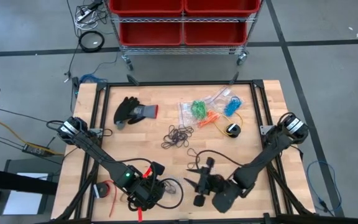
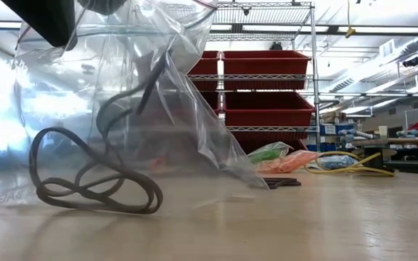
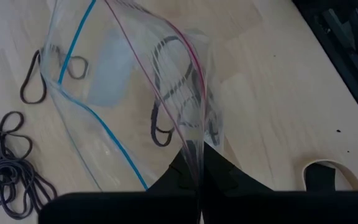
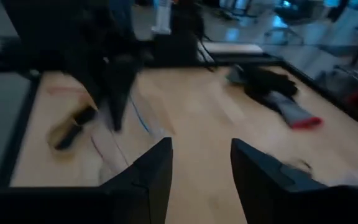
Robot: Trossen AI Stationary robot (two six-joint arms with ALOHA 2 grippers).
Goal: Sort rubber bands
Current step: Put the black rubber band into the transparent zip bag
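Left gripper point(image 3: 199, 177) is pinched on the top edge of a clear zip bag point(image 3: 123, 81), holding it up near the table's front edge; dark rubber bands point(image 3: 166, 118) lie inside. Right gripper point(image 4: 201, 165), close by to the right, has its fingers spread and holds nothing. A loose pile of dark bands point(image 1: 178, 135) sits mid-table, and bags of what look like green, orange and blue bands point(image 1: 211, 109) lie behind it, beside a glove point(image 1: 132, 111).

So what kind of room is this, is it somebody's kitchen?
No, it looks like a workshop or robot lab. Two robot arms work at a wooden table, a wire rack of red storage bins stands behind it, and cables trail over the bare grey floor. Benches with equipment stretch into the background.
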